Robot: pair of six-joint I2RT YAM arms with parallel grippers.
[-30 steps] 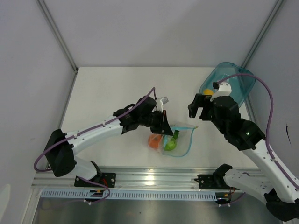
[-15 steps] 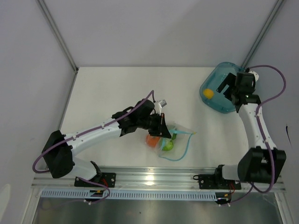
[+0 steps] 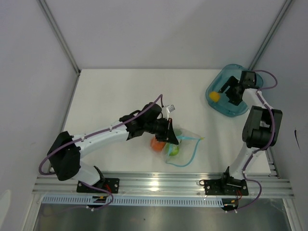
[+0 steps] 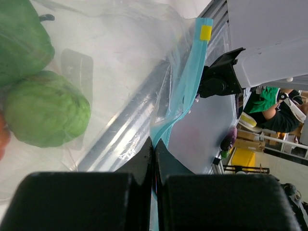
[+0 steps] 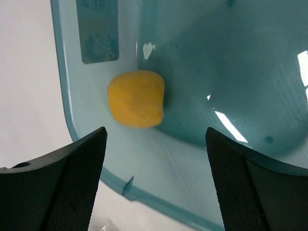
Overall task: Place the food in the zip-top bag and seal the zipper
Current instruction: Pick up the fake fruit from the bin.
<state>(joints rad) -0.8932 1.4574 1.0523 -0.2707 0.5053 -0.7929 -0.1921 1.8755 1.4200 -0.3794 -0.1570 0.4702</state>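
Note:
The clear zip-top bag (image 3: 186,143) lies at the table's front middle with the orange-red (image 3: 157,144), light green (image 3: 173,150) and dark green (image 3: 181,138) food inside. My left gripper (image 3: 170,132) is shut on the bag's blue-teal zipper strip (image 4: 189,84) at the mouth edge. The left wrist view shows the light green (image 4: 45,108) and dark green (image 4: 21,41) food through the plastic. The yellow food (image 3: 215,96) lies in the teal bowl (image 3: 237,108). My right gripper (image 3: 229,90) is open just above the yellow food (image 5: 136,98), not touching it.
The teal bowl (image 5: 226,67) stands at the back right corner, next to the enclosure's right post. A metal rail (image 3: 159,182) runs along the near table edge. A white wall panel closes the back.
My right arm has swung from mid-table back to the bowl and now reaches into it over the yellow food. My left gripper has stayed nearly still at the bag edge.

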